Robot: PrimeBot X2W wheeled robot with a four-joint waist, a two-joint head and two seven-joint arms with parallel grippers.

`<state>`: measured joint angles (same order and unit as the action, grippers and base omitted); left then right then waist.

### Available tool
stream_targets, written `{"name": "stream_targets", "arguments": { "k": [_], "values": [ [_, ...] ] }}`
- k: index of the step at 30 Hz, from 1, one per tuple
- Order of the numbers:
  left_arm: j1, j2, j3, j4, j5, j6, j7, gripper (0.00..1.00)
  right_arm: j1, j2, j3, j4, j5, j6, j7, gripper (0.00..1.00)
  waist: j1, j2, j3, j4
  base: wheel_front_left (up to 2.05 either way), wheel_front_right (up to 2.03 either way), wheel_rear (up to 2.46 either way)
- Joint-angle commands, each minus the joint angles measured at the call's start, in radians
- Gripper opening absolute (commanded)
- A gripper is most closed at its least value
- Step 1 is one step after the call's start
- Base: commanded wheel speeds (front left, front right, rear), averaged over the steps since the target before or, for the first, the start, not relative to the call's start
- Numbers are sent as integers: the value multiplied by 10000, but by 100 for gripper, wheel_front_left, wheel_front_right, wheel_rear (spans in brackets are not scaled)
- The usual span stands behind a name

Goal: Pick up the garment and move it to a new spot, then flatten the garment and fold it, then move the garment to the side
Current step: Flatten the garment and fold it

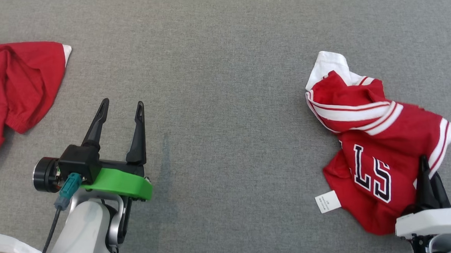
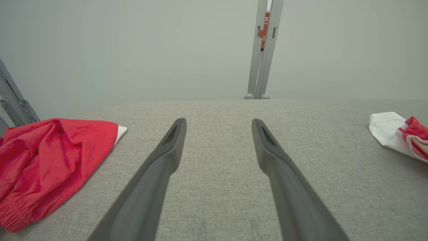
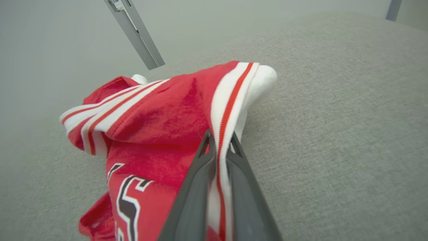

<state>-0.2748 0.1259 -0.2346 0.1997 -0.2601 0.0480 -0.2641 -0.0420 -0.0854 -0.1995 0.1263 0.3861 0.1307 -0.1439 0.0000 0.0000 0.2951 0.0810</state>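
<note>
A crumpled red garment (image 1: 378,150) with white stripes and dark letters lies at the right of the grey surface. My right gripper (image 1: 425,162) is shut on its striped hem at the lower right; in the right wrist view the two fingers pinch that white and red band (image 3: 223,140) of the garment (image 3: 160,134). My left gripper (image 1: 121,107) hovers open over bare cloth at the lower left, nothing between its fingers (image 2: 167,150). The garment's white edge (image 2: 391,130) peeks in at the right of the left wrist view.
A second red garment (image 1: 15,88) lies bunched at the left edge, also seen in the left wrist view (image 2: 50,157). The grey padded table (image 1: 228,65) stretches between the two. Metal frame posts (image 2: 264,50) stand beyond its far edge. A white label (image 1: 327,201) sticks out of the garment.
</note>
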Motion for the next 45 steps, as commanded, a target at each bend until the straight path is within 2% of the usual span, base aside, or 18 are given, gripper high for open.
{"name": "stream_targets", "arguments": {
  "k": [1, 3, 4, 5, 6, 12, 18, 28, 45],
  "values": [
    [92, 8, 18, -18, 66, -40, -2, 100, 211, 86, -222, 172, 179, 1, -142, 0, 0, 0, -20, -21, 0, 0, 0],
    [121, 8, 32, -10, 59, -41, -1, 100, 411, 228, -384, 455, 241, 1, -280, 0, 0, 0, -57, -42, 0, 0, 0],
    [145, 10, 37, -5, 53, -50, -1, 100, 478, 273, -415, 611, 283, 1, -359, 39, 0, 0, -71, -56, 0, 0, 0],
    [160, 13, 50, -5, 50, -48, -1, 100, 506, 282, -392, 695, 267, 1, -430, 65, 0, 0, -83, -75, 0, 0, 0],
    [179, 16, 66, 0, 45, -39, -1, 100, 499, 288, -369, 761, 168, 1, -561, 100, 0, 0, -107, -98, 0, 0, 0],
    [286, 42, 123, 28, 12, -4, -1, 100, 212, 226, -37, -66, -1025, 1, -1045, 100, 0, 0, -215, -169, 0, 0, 0],
    [491, 100, 184, 45, 10, 61, -2, 100, 248, -137, 555, -1210, -1798, 1, -696, 100, 0, 0, -458, -112, 0, 0, 0],
    [967, 186, 210, 12, -58, 171, -2, 100, 629, -173, 1042, -2414, -1882, 1, 159, 100, 0, 0, -876, 61, 0, 0, 0],
    [900, 259, 10, -94, -96, 209, 34, 100, 670, -162, 1085, -2736, -1799, 1, 383, 100, 0, 0, -802, 89, 0, 0, 0]
  ]
}}
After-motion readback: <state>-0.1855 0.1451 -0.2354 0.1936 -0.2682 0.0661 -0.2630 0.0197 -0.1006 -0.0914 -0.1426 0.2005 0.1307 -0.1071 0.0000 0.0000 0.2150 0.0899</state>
